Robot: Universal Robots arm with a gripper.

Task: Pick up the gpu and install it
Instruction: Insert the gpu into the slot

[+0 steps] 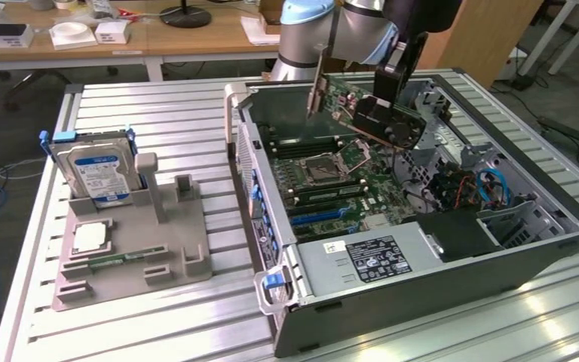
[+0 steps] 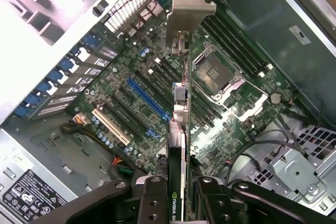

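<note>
Pincer [image 2: 181, 198] is part-way closed and grips the gpu [image 1: 365, 113] by its upper edge. The card hangs directly under the pincer, a little tilted, its long axis running sideways, with the motherboard [image 1: 340, 185] well below.

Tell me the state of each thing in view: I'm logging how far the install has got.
gpu: in the air, tilted, over the open case, not seated in any slot.
gripper: shut on the gpu's edge.
computer case: lying on its side, side panel off, motherboard exposed.
long blue slot: empty.
hard drive: standing upright in the gray holder.
</note>
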